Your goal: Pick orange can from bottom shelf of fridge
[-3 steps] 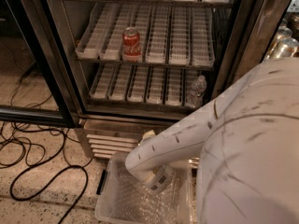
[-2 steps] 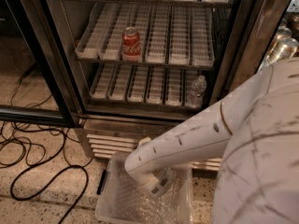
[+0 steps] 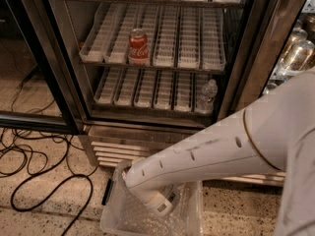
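The fridge (image 3: 74, 73) stands open in front of me. Its bottom shelf (image 3: 147, 88) has white lanes and holds only a clear water bottle (image 3: 207, 96) at its right end. No orange can shows on that shelf or anywhere else in view. A red Coca-Cola can (image 3: 138, 46) stands on the shelf above. My white arm reaches down from the right, and my gripper (image 3: 157, 203) is by the back rim of a clear plastic bin (image 3: 114, 215) on the floor in front of the fridge base, mostly hidden behind the forearm.
The fridge's glass door (image 3: 29, 58) is swung open at the left. Black cables (image 3: 34, 171) lie looped on the speckled floor at the left. Shiny cans (image 3: 295, 53) stand behind the right-hand door. A louvred steel base (image 3: 123, 144) runs under the shelves.
My upper arm has swung to the right, uncovering more of the fridge. The gripper end stays by the bin's back rim, slightly lower. The cans and the bottle have not moved.
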`<state>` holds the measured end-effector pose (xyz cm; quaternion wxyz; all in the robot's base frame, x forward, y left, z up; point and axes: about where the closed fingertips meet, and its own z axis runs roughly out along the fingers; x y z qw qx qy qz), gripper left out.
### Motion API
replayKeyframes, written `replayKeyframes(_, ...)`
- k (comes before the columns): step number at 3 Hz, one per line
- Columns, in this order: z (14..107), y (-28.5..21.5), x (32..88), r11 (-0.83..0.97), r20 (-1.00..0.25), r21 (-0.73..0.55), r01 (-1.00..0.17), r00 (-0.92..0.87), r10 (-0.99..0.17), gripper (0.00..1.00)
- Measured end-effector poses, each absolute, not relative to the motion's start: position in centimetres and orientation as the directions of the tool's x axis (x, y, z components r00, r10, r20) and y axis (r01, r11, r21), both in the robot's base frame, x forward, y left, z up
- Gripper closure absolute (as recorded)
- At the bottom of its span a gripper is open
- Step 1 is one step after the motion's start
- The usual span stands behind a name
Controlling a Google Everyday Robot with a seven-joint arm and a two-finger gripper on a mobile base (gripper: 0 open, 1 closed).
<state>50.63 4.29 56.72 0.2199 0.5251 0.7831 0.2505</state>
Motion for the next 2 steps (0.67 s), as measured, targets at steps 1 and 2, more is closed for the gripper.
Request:
replayKeyframes(1,56.99,6.76,48.26,0.274,0.018,0.608,0.745,-0.357,0.934,1.0)
replayKeyframes(2,56.99,7.02,48.1,0.272,0.024,0.607,0.747,-0.36,0.933,1.0)
